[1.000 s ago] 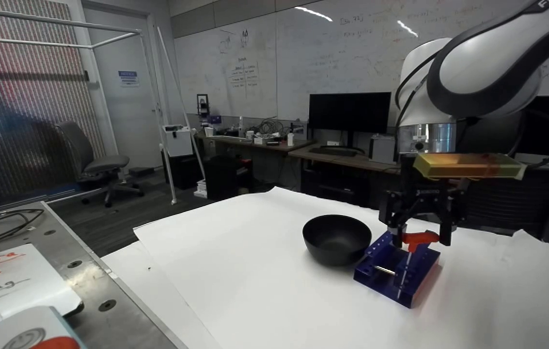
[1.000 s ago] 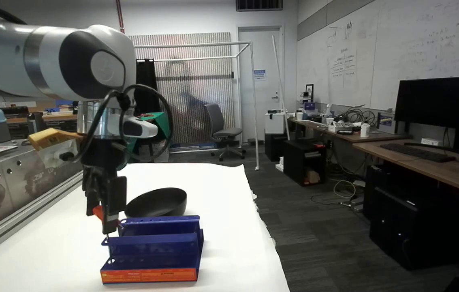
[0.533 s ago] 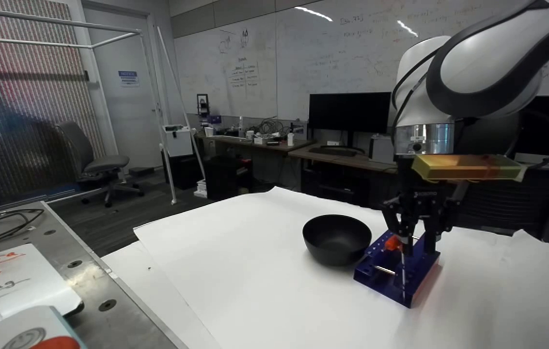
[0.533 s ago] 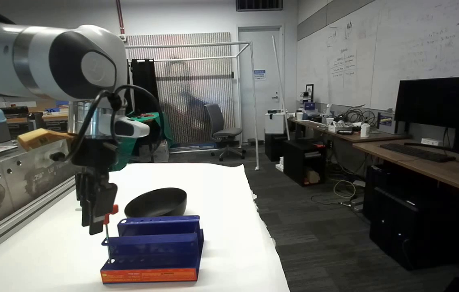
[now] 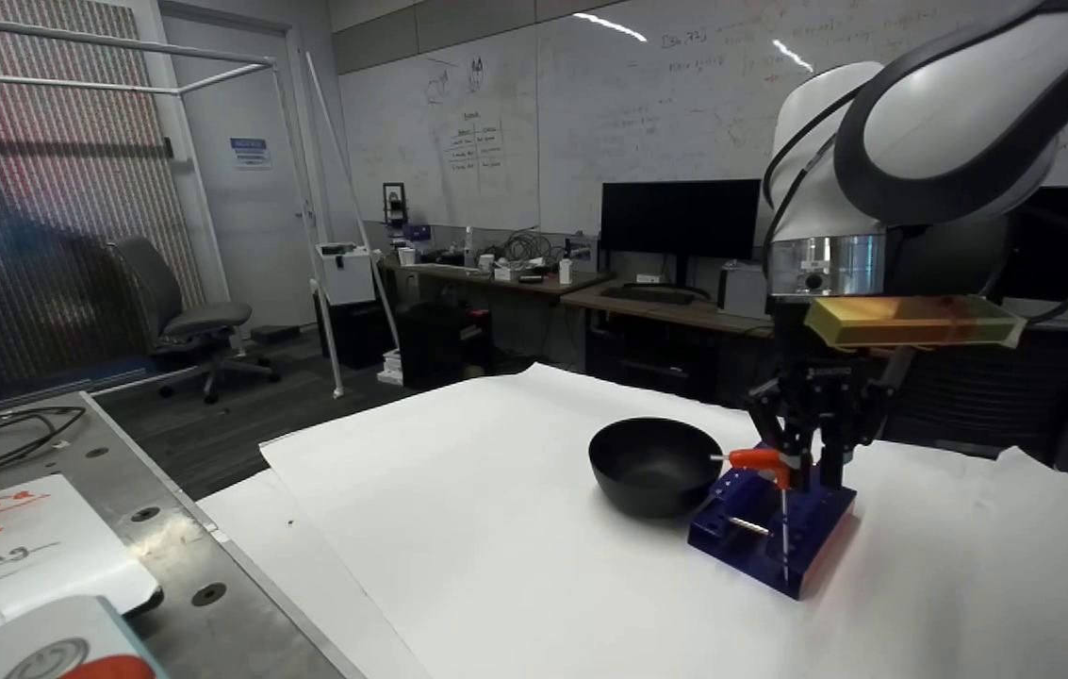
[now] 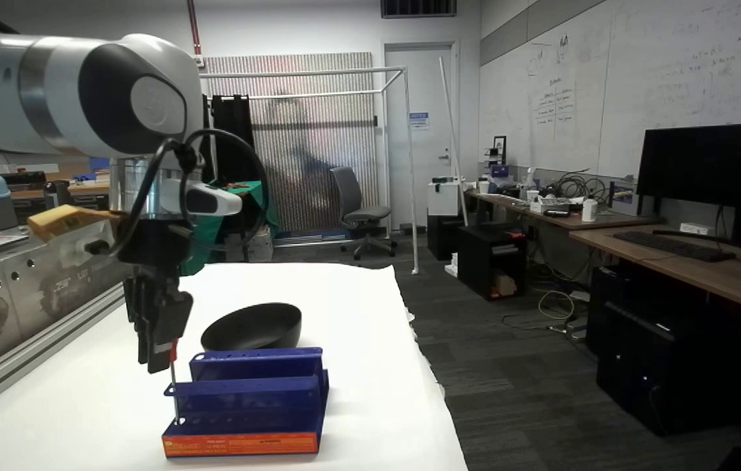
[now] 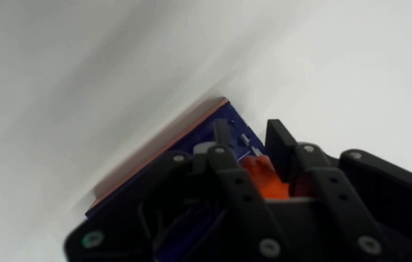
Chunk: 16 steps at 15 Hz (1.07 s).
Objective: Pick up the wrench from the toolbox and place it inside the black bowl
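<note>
The wrench is a red-orange handle (image 5: 752, 459) on a thin metal shaft that stands in a hole of the dark blue toolbox (image 6: 249, 396). A silver tip pokes from the handle's free end, towards the bowl. My gripper (image 5: 816, 483) hangs at the toolbox's edge, its jaws narrowed but apart. In the wrist view, part of the wrench (image 7: 264, 178) shows between the fingers of my gripper (image 7: 251, 133); one finger's linkage covers its side, so I cannot tell whether both pads press on it. The black bowl (image 5: 651, 471) stands beside the toolbox, outside the wrist view.
Toolbox and bowl rest on a white sheet (image 5: 477, 528) over the table. A metal bench surface (image 5: 185, 547) borders the sheet. Desks with a monitor (image 5: 680, 217) stand beyond it. A silver rod (image 5: 748, 525) shows in the toolbox, close to the wrench's shaft.
The jaws have drawn much closer together. The handle has swung round towards the bowl, while its shaft stays in the same hole. The arm shifted slightly, then rose a little.
</note>
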### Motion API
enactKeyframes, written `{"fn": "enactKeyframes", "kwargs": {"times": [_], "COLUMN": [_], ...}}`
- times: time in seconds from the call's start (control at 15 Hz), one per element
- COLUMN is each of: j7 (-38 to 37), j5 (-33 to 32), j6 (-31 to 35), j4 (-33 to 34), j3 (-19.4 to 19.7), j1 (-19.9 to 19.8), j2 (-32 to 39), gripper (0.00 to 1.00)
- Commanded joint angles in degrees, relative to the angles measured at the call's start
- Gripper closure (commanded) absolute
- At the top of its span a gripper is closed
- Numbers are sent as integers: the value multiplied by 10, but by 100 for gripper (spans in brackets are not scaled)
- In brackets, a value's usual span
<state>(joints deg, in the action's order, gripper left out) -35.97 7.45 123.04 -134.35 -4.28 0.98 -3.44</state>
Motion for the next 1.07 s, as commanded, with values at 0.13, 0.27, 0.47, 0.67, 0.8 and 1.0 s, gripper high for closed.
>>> {"fn": "enactKeyframes", "kwargs": {"times": [0.13,0.27,0.47,0.67,0.8,1.0], "j7": [-3,14,33,59,73,98], "j5": [-66,-73,-77,-66,-62,-54], "j6": [1,5,14,20,23,27], "j4": [4,6,6,4,2,0], "j3": [1,3,4,5,5,7], "j1": [2,1,2,2,2,2], "j2": [-19,-16,-13,-14,-14,-18], "gripper": [23,7,38,52,69,93]}}
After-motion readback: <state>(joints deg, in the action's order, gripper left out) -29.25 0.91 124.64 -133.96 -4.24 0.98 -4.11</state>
